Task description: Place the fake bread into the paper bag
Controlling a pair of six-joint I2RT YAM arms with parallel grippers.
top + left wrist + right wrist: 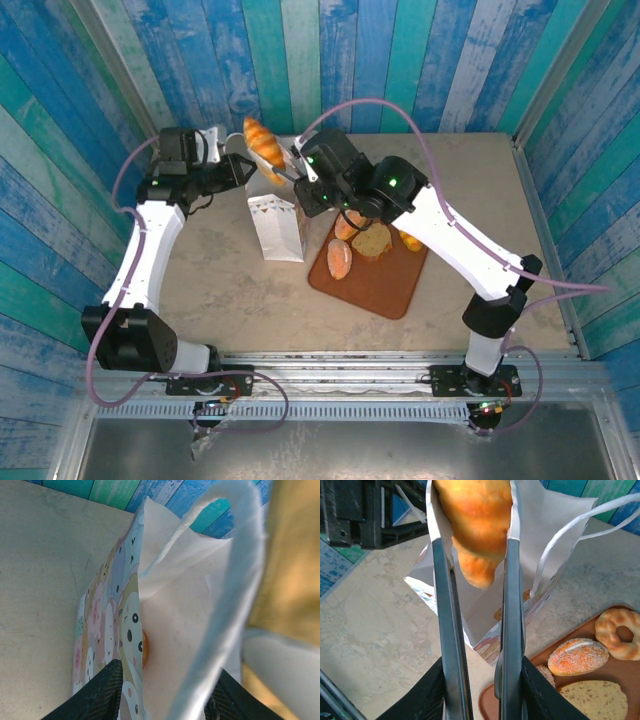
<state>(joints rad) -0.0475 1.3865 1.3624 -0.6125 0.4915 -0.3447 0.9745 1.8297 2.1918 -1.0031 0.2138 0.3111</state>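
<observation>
My right gripper point(472, 495) is shut on a golden croissant point(475, 525), one piece of the fake bread, and holds it in the air above the open mouth of the white paper bag point(485, 610). In the top view the croissant point(262, 140) hangs over the mouth of the upright bag point(278, 225). My left gripper point(165, 700) straddles the bag's side wall point(175, 605), one finger on the printed outside and one inside, with the jaws apart and the white loop handle point(240, 580) between them. An orange piece of bread point(145, 647) lies inside the bag.
Right of the bag, a flat brown tray point(385, 290) carries more bread: a sugared roll point(577, 656), a ring pastry point(620, 632) and a toast slice point(592, 700). Blue plank walls close in the table at the back and both sides.
</observation>
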